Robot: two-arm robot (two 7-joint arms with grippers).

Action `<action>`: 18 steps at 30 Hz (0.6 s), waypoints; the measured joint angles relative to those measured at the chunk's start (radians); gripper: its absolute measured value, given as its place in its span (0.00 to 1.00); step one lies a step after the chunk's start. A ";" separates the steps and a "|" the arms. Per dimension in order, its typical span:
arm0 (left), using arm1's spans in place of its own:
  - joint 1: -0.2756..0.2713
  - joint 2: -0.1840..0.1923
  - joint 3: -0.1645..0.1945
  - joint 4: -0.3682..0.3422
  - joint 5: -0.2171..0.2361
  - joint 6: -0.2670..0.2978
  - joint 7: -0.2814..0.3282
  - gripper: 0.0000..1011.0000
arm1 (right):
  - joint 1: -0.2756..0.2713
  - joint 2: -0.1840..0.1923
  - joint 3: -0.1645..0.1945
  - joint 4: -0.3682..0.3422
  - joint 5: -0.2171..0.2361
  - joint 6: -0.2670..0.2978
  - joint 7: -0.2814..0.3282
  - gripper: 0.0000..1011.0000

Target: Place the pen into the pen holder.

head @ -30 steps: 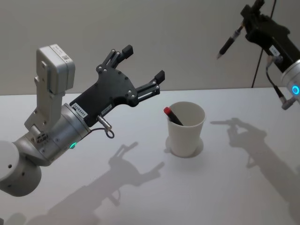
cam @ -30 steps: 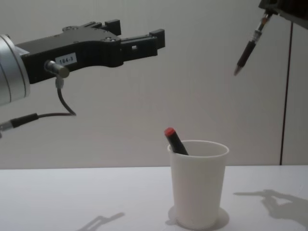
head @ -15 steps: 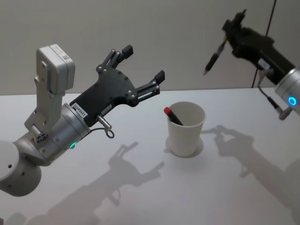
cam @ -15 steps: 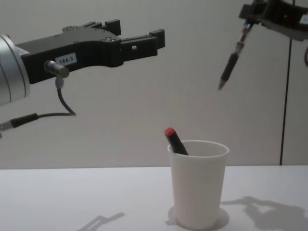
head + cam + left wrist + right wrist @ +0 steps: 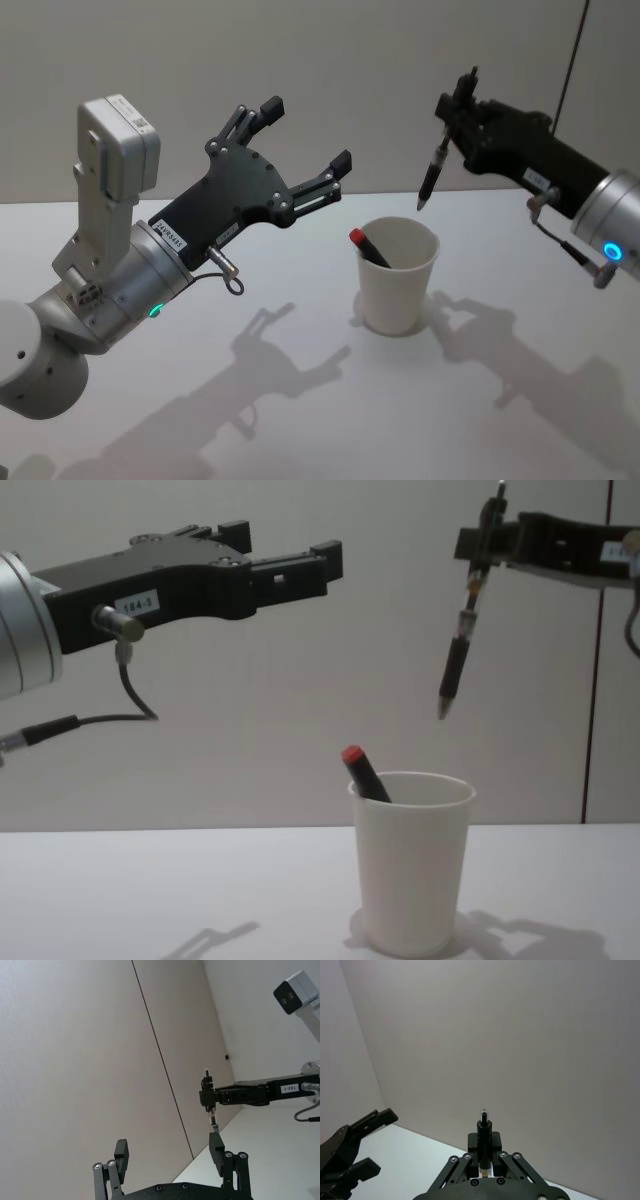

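Right gripper (image 5: pixel 458 108) is clamping a slim black pen (image 5: pixel 432 176) near its top, hanging it tip-down just above the rim of the white tapered paper cup (image 5: pixel 398 275) standing on the white table (image 5: pixel 300 420). A red-capped black marker (image 5: pixel 368 246) is leaning inside. Left gripper (image 5: pixel 306 135) is hovering with fingers spread, well left of the cup

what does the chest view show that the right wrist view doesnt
Chest view alone: the pen holder on the table, a red-capped pen leaning inside it, and the black pen's tip hanging above its rim. Right wrist view alone: the right gripper's linkages from behind, looking along the fingers. Both: the right gripper shut on the black pen, the open left gripper, and the plain wall.
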 joint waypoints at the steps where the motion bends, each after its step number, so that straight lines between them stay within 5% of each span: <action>1: 0.000 0.000 0.000 0.000 0.000 0.000 0.000 0.99 | -0.005 0.003 -0.004 -0.010 -0.012 0.004 -0.002 0.13; 18: 0.000 0.000 0.000 0.000 0.000 0.000 0.000 0.99 | -0.043 0.020 -0.030 -0.077 -0.205 -0.037 -0.106 0.13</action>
